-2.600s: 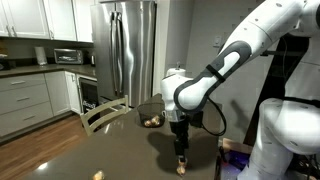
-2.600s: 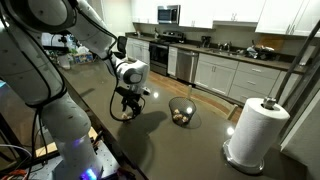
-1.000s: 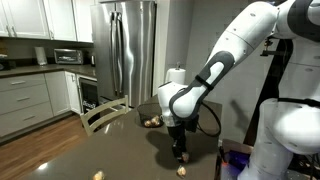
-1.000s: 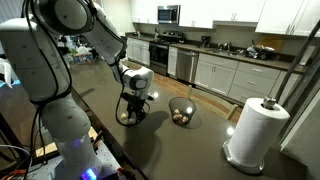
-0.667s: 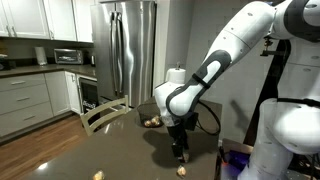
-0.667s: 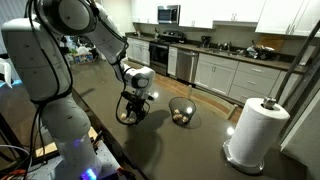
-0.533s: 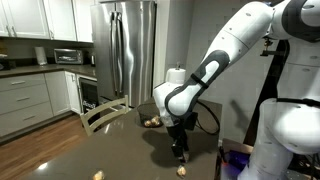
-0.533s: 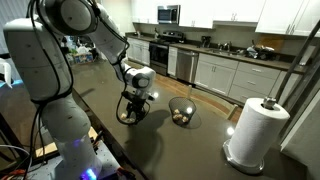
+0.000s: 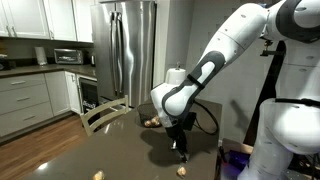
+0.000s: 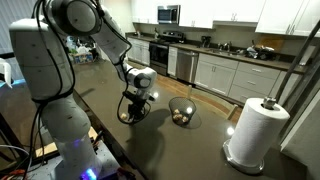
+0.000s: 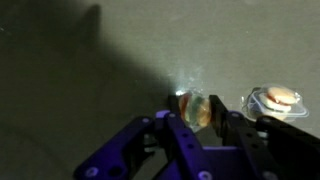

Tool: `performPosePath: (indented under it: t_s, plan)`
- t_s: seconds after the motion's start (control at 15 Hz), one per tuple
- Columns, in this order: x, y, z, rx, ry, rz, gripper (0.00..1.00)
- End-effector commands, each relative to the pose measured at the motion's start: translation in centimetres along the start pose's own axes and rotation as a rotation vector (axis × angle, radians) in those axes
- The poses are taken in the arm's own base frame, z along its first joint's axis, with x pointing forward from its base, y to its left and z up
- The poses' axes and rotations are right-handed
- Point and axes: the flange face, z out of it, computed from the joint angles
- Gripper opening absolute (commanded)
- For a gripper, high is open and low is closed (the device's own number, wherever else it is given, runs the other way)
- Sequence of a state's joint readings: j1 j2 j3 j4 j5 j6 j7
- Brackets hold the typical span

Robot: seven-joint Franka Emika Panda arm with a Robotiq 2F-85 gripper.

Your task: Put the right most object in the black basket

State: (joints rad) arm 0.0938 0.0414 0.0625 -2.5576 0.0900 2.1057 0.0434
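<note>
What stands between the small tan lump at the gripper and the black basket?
Nothing visible does. Only bare dark table separates the lump, between the fingers of the gripper, from the black basket. The paper towel roll stands beyond the basket.

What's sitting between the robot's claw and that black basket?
Nothing. In an exterior view, only bare tabletop separates the gripper from the black basket.
</note>
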Motion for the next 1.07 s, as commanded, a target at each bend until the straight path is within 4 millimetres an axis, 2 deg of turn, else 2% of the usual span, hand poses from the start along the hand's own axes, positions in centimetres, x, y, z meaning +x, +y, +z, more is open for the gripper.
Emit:
performPosePath:
  t_s: [0.0, 0.4, 0.67, 1.0]
  plan:
    - [0.1, -0.1, -0.6, -0.03, -0.039, 0.047, 0.12]
    - [-1.5, -0.7, -5.1, -0.086, 0.02, 0.139, 0.11]
    - [-2.5, -0.6, -10.5, -0.107, 0.132, 0.215, 0.11]
    - [-2.3, 0.6, -18.3, -0.085, 0.205, 0.29, 0.1]
